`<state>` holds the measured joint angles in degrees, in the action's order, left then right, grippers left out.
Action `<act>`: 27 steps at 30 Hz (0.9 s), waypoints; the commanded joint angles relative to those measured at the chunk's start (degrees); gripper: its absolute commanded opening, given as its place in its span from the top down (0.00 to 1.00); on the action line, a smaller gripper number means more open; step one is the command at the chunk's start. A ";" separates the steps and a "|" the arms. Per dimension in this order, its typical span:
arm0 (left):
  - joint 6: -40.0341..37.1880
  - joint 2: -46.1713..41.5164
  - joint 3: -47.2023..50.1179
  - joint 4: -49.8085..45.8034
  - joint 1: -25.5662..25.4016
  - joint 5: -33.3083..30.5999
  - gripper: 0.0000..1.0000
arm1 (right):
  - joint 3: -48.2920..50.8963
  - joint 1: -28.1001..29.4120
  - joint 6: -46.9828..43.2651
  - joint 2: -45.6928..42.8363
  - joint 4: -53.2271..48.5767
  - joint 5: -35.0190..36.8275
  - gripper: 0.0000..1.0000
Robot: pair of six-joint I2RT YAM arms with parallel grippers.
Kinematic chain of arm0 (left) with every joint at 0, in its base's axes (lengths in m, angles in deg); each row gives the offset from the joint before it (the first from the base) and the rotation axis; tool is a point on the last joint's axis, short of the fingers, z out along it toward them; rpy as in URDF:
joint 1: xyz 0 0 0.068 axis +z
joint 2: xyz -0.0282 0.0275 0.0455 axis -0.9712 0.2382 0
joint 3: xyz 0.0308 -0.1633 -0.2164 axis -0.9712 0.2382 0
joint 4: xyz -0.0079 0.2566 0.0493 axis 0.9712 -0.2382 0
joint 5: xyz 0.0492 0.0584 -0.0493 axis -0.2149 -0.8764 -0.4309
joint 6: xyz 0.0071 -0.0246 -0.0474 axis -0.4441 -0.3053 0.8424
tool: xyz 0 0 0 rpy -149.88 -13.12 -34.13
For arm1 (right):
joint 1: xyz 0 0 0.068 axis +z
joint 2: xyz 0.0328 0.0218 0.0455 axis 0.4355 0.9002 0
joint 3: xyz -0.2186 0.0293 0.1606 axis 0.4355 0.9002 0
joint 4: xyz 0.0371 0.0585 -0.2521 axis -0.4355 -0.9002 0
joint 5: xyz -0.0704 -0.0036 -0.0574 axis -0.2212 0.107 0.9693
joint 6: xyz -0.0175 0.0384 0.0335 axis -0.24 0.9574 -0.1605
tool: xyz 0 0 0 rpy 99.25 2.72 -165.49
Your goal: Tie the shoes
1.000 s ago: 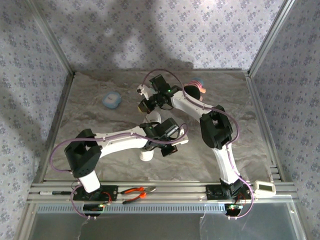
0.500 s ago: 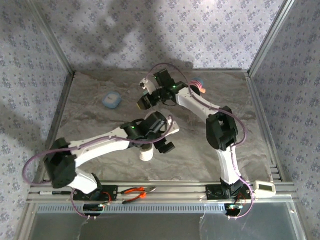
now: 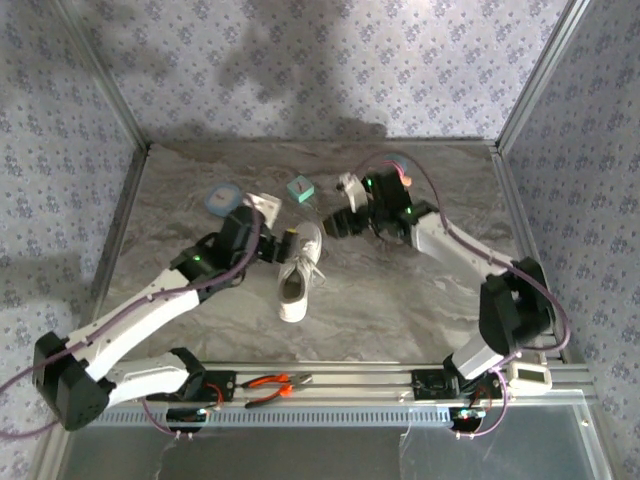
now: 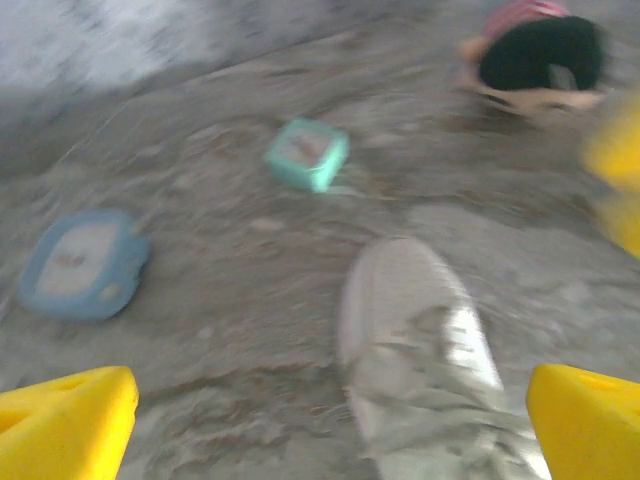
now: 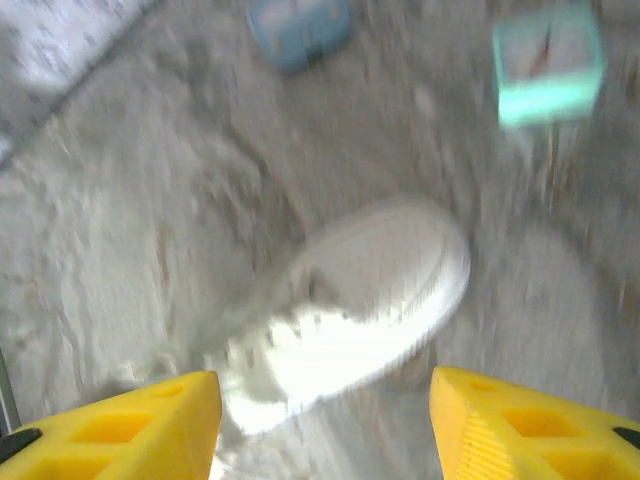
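The shoe (image 3: 298, 275), a white low-top sneaker, lies mid-table with its toe pointing away from the arm bases and its laces bunched over the tongue. My left gripper (image 3: 281, 240) hovers just left of the toe, wide open with nothing between its yellow fingers. In the left wrist view the shoe (image 4: 420, 350) sits ahead of the left gripper (image 4: 330, 425), nearer its right finger. My right gripper (image 3: 336, 225) hangs just right of the toe, open. The blurred shoe (image 5: 370, 290) lies beyond the right gripper (image 5: 325, 425), and nothing is held.
A teal block (image 3: 300, 189) and a blue rounded object (image 3: 222, 199) lie behind the shoe. A dark round object with a pink rim (image 3: 397, 172) sits behind the right arm. Orange-handled pliers (image 3: 272, 383) and a white device (image 3: 528, 375) rest on the front rail.
Both arms have swung off the shoe, the left one leftward and the right one rightward. Both grippers went from shut to open. The shoe and the teal block are now uncovered.
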<state>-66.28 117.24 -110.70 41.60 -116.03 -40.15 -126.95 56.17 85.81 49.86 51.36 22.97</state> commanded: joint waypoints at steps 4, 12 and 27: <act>9.80 -3.66 5.66 -4.34 14.41 19.89 0.03 | 18.52 6.89 6.69 -7.91 9.81 7.71 0.41; 22.02 -8.37 19.33 -4.64 13.58 27.70 0.35 | 22.31 12.37 8.90 -3.16 16.19 11.01 0.39; 37.55 -5.81 26.17 7.61 -5.65 22.04 0.49 | 17.25 9.14 4.35 6.87 20.98 11.03 0.45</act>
<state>-31.92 110.20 -83.78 43.87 -120.23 -16.98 -108.57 66.03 91.96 56.40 69.46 35.21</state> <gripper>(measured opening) 0.515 0.552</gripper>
